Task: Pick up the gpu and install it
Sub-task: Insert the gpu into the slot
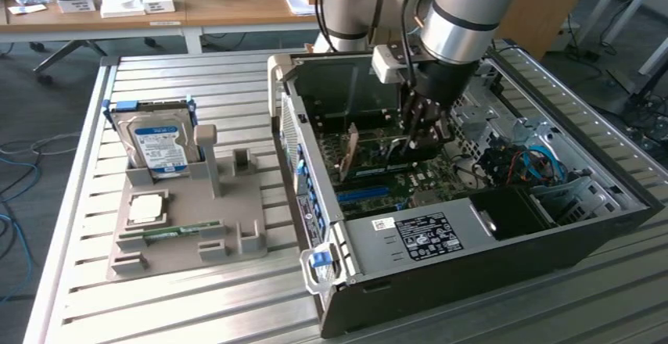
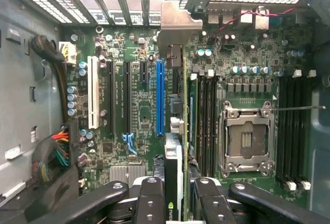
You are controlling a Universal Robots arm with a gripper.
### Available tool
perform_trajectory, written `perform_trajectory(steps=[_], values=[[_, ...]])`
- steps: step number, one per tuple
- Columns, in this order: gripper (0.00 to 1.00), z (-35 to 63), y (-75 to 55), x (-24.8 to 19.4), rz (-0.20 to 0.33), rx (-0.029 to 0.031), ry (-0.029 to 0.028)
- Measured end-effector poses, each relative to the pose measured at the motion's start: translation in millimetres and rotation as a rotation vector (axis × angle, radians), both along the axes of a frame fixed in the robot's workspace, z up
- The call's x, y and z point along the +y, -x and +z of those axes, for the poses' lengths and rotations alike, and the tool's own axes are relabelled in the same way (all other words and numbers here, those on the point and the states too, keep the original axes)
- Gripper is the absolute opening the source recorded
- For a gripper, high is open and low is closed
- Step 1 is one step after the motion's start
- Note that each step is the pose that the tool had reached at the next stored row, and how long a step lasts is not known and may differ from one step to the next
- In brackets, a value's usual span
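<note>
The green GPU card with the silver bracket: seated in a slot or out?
Cannot tell. The green GPU card stands edge-down over the motherboard, clamped by the gripper.

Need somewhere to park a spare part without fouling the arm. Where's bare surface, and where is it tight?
Free: the slatted table in front of the grey holder tray, and the strip behind the hard drive. Crowded: inside the open PC case, where the gripper holds the gpu over the motherboard.

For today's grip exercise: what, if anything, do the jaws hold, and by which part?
The gripper holds the gpu edge-on by its upper edge, at the end away from the silver bracket, above the motherboard inside the computer case.
</note>
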State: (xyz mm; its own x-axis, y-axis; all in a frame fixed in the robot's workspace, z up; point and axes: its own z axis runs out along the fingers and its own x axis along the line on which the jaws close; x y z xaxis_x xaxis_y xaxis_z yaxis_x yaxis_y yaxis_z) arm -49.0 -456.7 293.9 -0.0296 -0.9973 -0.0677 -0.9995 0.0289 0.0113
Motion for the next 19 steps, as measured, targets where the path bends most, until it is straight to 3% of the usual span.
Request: perform_trajectory(steps=[4, 10, 19], values=[[0.27, -10.6, 9.8, -1.2, 0.000, 0.0000, 0.0006], [0.27, -10.7, 12.8, -5.3, 0.000, 0.0000, 0.0034], [0.27, -11.0, 20.5, -7.5, 0.000, 0.0000, 0.0041]])
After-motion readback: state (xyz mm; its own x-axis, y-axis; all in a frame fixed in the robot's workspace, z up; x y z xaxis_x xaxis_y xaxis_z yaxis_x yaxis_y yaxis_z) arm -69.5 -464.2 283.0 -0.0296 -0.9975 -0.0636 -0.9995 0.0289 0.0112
